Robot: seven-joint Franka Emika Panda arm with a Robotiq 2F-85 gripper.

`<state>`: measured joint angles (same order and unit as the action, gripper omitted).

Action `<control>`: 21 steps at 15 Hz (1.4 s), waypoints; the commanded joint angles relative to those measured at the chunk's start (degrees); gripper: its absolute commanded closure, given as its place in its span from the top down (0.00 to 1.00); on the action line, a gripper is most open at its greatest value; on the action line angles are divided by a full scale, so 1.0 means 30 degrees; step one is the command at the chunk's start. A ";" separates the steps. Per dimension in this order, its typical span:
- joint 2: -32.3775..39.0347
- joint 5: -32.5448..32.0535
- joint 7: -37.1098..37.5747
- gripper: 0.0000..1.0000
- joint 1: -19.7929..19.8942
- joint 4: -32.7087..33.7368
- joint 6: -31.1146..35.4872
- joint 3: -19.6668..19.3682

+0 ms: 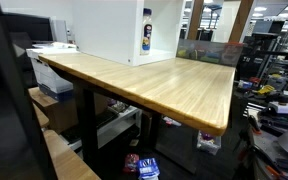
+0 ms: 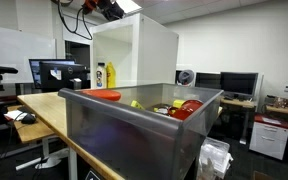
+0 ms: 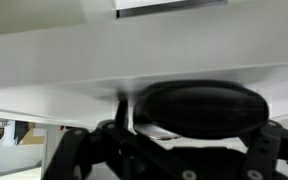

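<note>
The gripper (image 2: 112,9) is hanging close to the top of the box (image 2: 134,50), a tall white one standing at the far side of the table (image 1: 164,85). In the wrist view its fingers (image 3: 72,152) are standing wide apart and are holding nothing. A pale flat surface, probably a part of the box, is filling that view close before them. As far as the pictures are showing, nothing is picked up yet and the gripper is not touching anything.

The bottle (image 1: 147,32) is standing upright inside the box and well below the gripper. Nothing is leaning on it.

A grey see-through bin (image 2: 104,135) is standing near the camera in an exterior view. Several small things are lying in it: a flat red thing (image 2: 104,95) at the left, a yellow piece (image 2: 136,103) and a dark round thing (image 2: 162,108) in the middle, and a red lump (image 2: 189,106) at the right. They are showing too small to name them better. The box is holding the bottle inside.
</note>
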<state>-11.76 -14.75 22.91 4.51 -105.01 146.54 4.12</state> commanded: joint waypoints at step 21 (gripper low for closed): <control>-0.2423 0.2489 -0.2388 0.60 -0.0755 -0.1174 -0.3832 -0.0311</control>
<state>-15.35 -7.92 18.05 2.63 -105.07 138.44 3.20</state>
